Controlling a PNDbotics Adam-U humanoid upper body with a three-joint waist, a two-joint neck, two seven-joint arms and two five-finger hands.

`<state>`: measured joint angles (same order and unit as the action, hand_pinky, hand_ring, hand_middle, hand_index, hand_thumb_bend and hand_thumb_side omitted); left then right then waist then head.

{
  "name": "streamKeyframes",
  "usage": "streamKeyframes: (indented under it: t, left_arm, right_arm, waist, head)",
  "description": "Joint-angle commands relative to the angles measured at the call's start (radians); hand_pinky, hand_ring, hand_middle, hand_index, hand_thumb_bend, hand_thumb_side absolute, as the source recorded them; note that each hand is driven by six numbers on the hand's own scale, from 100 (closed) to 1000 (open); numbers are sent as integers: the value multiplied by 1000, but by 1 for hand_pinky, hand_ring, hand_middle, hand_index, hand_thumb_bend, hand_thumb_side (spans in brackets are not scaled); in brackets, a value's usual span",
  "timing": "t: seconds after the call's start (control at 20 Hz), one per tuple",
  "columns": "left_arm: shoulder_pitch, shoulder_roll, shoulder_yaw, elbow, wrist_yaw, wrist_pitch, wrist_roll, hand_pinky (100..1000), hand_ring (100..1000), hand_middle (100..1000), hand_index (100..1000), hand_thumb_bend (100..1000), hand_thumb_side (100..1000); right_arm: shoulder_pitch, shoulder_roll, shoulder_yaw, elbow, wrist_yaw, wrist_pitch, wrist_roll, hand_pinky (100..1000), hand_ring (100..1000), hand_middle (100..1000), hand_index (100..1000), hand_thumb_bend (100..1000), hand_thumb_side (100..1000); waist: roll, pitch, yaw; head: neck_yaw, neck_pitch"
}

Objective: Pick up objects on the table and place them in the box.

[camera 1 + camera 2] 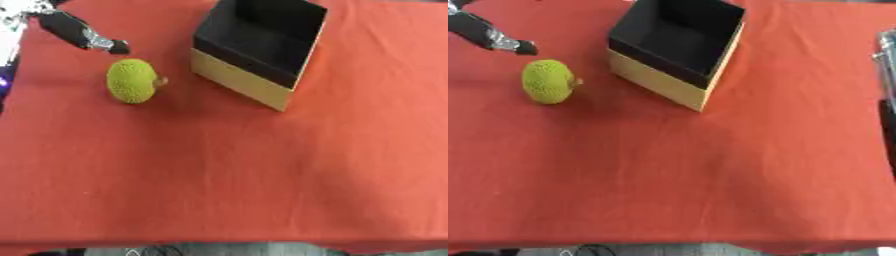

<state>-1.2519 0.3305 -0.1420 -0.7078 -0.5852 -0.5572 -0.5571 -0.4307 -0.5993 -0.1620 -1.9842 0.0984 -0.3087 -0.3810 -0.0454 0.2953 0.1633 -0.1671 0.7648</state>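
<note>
A green bumpy round fruit (132, 80) with a small brown stub lies on the red cloth at the upper left. To its right stands an open cardboard box (254, 47), turned askew, with tan walls and a black inside; I see nothing in it. My left hand (80, 31) comes in from the upper left corner. One black finger with a silver joint is stretched out straight, its tip just above and left of the fruit, apart from it and holding nothing. A silver and black part of my right hand (887, 52) shows at the right edge.
The red cloth (227, 175) covers the whole table, its front edge along the bottom. A wide stretch of bare cloth lies in front of the fruit and the box.
</note>
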Motion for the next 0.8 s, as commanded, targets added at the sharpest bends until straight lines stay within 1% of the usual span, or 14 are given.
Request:
streamKeyframes:
  t: [0.05, 0.25, 0.4, 0.55, 0.65, 0.7, 0.8]
  left_arm:
    - [-20, 1, -25, 17, -31, -350, -350, 940, 842, 794, 796, 739, 466]
    - [-15, -10, -58, 48, -71, -350, -350, 937, 854, 796, 797, 780, 473]
    - [-10, -13, -74, 80, -110, -350, -350, 937, 858, 797, 797, 785, 483]
    - [-6, -15, -76, 113, -145, -350, -350, 936, 866, 803, 800, 795, 490]
    - [-3, -18, -72, 131, -169, -350, -350, 938, 866, 804, 798, 789, 494]
    - [-1, -21, -69, 139, -177, -350, -350, 940, 863, 803, 795, 772, 499]
    - [2, -25, -65, 150, -188, -350, -350, 939, 866, 805, 796, 776, 501]
  right_arm:
    - [-13, -18, -4, -16, -6, 3, -2, 765, 729, 589, 780, 100, 647]
    - [-14, -17, -4, -16, -7, 4, -4, 765, 728, 588, 780, 100, 647]
    - [-15, -17, -4, -16, -7, 5, -5, 765, 727, 587, 780, 100, 648]
    - [-15, -16, -5, -16, -7, 5, -8, 764, 726, 587, 780, 100, 648]
    - [-15, -16, -5, -16, -6, 5, -8, 764, 726, 586, 780, 100, 648]
    - [-15, -15, -6, -16, -6, 5, -9, 764, 726, 586, 780, 100, 648]
    - [-15, -14, -6, -16, -6, 5, -9, 764, 726, 586, 780, 100, 648]
  waist:
    - [1, -23, -2]
    - [3, -22, -2]
    - [4, -23, -2]
    - [5, -25, -2]
    - [5, -25, -2]
    - [4, -25, -3]
    - [3, -25, -3]
  head:
    - [5, 5]
    - [6, 5]
    - [7, 5]
    - [7, 5]
    - [8, 5]
    - [8, 5]
    - [7, 5]
